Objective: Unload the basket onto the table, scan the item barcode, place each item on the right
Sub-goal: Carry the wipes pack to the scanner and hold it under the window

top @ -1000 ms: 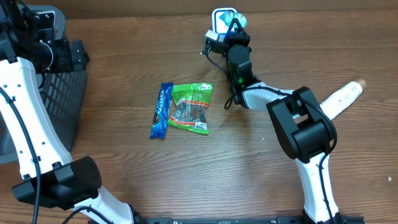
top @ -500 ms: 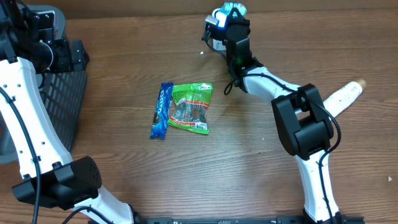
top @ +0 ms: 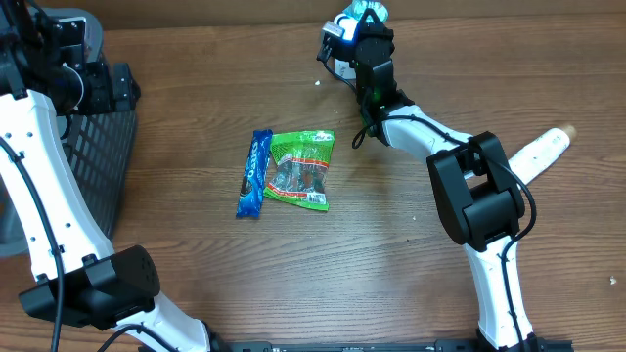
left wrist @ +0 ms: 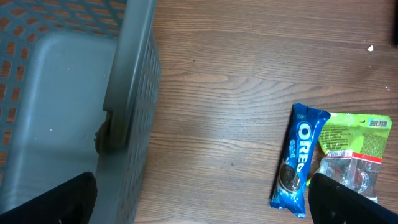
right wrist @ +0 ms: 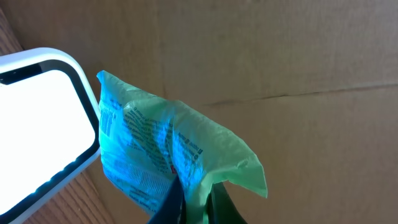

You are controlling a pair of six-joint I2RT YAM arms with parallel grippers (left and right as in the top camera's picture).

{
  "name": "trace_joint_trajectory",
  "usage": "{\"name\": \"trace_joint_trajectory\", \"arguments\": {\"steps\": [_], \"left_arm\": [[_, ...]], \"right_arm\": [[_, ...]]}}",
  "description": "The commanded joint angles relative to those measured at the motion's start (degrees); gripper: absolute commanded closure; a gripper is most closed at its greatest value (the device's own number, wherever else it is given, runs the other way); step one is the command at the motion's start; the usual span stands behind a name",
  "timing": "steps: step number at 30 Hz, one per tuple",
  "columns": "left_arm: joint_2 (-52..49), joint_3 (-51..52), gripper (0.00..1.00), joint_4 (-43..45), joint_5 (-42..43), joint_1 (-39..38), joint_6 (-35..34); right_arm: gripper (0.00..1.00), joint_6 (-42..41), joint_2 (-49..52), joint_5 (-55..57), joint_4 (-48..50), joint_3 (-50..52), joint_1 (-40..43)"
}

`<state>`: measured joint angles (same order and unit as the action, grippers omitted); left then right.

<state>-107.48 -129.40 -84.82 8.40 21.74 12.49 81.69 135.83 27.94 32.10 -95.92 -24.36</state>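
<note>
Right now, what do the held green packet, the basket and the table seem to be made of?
Packet: thin plastic film, likely; creased, printed, light glows through.
Basket: grey moulded plastic, matte, mesh walls.
Table: wood or wood-look laminate; grain shows.

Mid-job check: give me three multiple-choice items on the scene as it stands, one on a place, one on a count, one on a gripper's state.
1. Where does the Oreo pack lie?
A) at the far edge
B) mid-table, beside the green snack packet
C) hanging off the near edge

2. How many packs lie on the table?
A) none
B) four
C) two

3. The right gripper is:
A) shut on a green bag
B) open and empty
C) out of view

Answers:
1 B, the overhead view shows the two side by side.
2 C, only those two lie on the wood.
3 A, the right wrist view shows the bag pinched, next to the lit scanner.
</note>
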Motion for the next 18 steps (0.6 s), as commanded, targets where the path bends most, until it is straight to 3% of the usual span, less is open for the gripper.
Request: {"name": "trace_joint_trajectory", "arguments": {"steps": [1,9,13,18], "left_arm": [[1.1,-0.1,0.01,0.0,0.6,-0.5,1.2],[1.1,-0.1,0.0,0.0,0.6,-0.5,1.2],[1.1,-0.1,0.01,0.0,0.6,-0.5,1.2],[1.1,-0.1,0.0,0.0,0.6,-0.5,1.2]], "right_arm": [[0.96,-0.2,-0.3,1.1,0.8,-1.0,0.3],[0.96,-0.3,-0.7,2.0,3.2,-1.0,-0.1],[0.96,-5.4,-3.4,3.6,2.6,-1.0,-0.6],[0.96,-15.3,-12.0,4.6,-10.6,-1.0,-1.6]]}}
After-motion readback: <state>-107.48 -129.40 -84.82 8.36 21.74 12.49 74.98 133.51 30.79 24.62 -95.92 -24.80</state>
